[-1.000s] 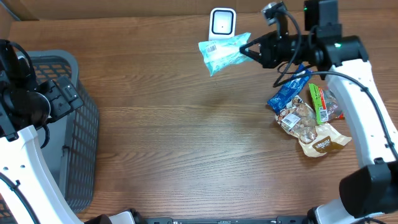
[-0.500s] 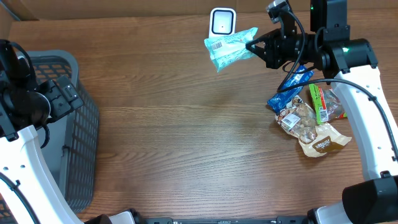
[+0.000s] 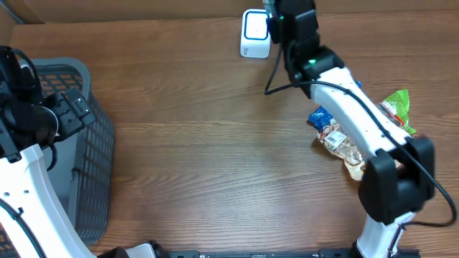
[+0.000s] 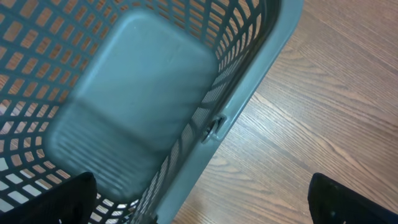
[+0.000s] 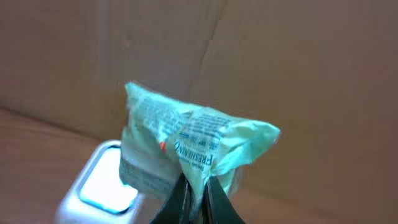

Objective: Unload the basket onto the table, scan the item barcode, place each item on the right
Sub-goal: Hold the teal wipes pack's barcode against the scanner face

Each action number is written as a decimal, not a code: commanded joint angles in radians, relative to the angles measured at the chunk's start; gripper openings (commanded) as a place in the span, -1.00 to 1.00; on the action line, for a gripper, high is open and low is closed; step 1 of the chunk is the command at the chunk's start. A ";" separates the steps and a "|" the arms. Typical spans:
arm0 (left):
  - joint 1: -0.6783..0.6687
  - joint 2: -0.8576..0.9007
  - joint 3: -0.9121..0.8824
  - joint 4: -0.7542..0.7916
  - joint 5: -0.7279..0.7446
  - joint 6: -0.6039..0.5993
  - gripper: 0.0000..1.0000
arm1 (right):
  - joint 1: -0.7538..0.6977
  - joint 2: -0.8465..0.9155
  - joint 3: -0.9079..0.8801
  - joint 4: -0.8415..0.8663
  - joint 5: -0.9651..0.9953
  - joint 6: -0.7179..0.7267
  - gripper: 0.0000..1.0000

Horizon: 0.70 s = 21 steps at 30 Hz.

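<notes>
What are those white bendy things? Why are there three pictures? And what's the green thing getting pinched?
Those are two robot arms at a wooden table. One picture looks down from above. The other two come from little cameras on each arm's wrist. The left tool is wide open and empty, above a grey basket. The right tool is shut on a pale green packet. It holds the packet up by the white scanner, whose window glows. More snack packets lie in a pile on the table near the right arm.
</notes>
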 commanded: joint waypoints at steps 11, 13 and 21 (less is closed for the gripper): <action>0.004 -0.006 0.005 0.002 0.005 0.008 1.00 | -0.025 0.200 0.010 0.386 -0.140 -0.661 -0.92; 0.004 -0.006 0.005 0.002 0.004 0.008 0.99 | -0.031 0.200 0.010 0.385 -0.169 -0.749 -0.92; 0.004 -0.006 0.005 0.002 0.004 0.008 0.99 | -0.062 0.220 0.010 0.386 -0.249 -1.025 -0.92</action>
